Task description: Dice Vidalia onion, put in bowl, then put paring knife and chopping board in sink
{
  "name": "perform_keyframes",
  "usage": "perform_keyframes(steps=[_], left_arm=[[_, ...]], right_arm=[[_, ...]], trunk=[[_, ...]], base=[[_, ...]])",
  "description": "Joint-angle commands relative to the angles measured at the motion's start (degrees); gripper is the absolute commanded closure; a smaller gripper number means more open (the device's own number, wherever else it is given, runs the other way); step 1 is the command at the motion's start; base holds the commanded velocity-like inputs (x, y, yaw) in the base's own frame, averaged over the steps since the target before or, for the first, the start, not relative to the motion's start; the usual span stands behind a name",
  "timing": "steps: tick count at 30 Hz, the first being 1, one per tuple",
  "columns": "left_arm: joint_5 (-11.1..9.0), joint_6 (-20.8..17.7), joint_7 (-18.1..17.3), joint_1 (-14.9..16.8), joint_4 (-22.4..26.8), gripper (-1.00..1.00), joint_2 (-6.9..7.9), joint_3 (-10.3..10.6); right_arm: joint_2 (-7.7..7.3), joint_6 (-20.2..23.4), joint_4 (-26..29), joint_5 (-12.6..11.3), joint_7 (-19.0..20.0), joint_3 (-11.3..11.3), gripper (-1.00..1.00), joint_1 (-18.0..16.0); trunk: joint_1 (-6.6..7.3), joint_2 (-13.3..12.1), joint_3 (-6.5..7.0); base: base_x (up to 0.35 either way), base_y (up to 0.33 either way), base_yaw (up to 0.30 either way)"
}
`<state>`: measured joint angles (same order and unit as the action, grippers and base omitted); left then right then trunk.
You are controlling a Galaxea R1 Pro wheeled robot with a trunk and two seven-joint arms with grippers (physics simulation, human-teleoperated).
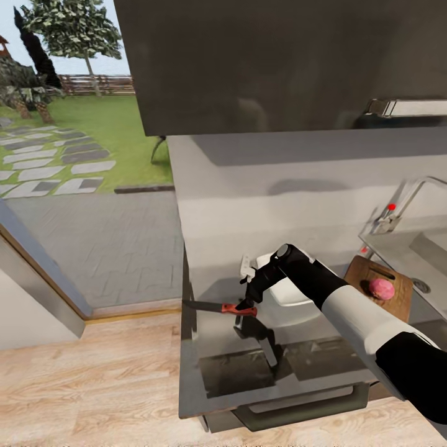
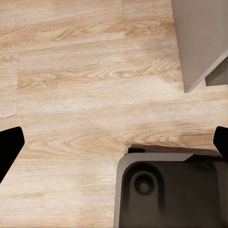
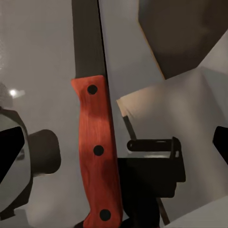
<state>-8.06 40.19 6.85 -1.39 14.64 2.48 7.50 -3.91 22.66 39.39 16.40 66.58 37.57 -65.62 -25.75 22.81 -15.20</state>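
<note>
The paring knife (image 1: 231, 307) lies on the grey countertop (image 1: 211, 248) near its left end, red handle (image 3: 95, 147) toward the bowl, dark blade pointing at the counter's edge. My right gripper (image 1: 247, 303) is down over the handle, open, one finger far out on each side of it (image 3: 114, 145). The white bowl (image 1: 292, 298) sits just behind, partly hidden by my right arm. Further right, the pinkish round onion (image 1: 381, 288) rests on the brown chopping board (image 1: 400, 301) beside the sink (image 1: 428, 248). Over the wood floor, my left gripper (image 2: 114, 142) hangs open and empty.
A dark wall cabinet (image 1: 279, 62) hangs above the worktop. The chrome tap (image 1: 403, 202) with its red-tipped lever stands behind the sink. Left of the counter's end are wood floor (image 1: 93, 372) and a glass door to the garden. My base (image 2: 171, 190) is below the left gripper.
</note>
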Motion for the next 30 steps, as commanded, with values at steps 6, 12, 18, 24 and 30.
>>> perform_keyframes(steps=[6, 12, 18, 24, 30], left_arm=[[-0.5, 0.1, 0.3, 0.0, 0.1, -1.0, 0.06, 0.5], [-0.5, 0.1, 0.3, 0.0, 0.1, -1.0, 0.07, 0.5], [-0.5, 0.1, 0.3, 0.0, 0.1, -1.0, 0.05, 0.5], [-0.5, 0.1, 0.3, 0.0, 0.1, -1.0, 0.04, 0.5], [-0.5, 0.1, 0.3, 0.0, -0.2, -1.0, -0.01, 0.5]], right_arm=[[-0.04, 0.5, 0.1, 0.0, 0.1, 0.1, -1.0, -0.1], [-0.04, 0.5, 0.1, 0.0, 0.1, 0.1, -1.0, 0.0], [-0.04, 0.5, 0.1, 0.0, 0.1, 0.1, -1.0, 0.0], [-0.02, 0.5, 0.1, 0.1, 0.1, 0.1, -1.0, 0.0], [0.04, 0.5, 0.1, 0.1, 0.0, 0.2, -1.0, -0.1]], trunk=[[-0.03, 0.1, -0.61], [-0.03, 0.1, -1.13], [-0.03, 0.1, -1.65], [-0.03, 0.1, -2.18], [-0.03, 0.1, -2.7]], base=[[0.0, 0.0, 0.0], [0.0, 0.0, 0.0], [0.0, 0.0, 0.0], [0.0, 0.0, 0.0], [0.0, 0.0, 0.0]])
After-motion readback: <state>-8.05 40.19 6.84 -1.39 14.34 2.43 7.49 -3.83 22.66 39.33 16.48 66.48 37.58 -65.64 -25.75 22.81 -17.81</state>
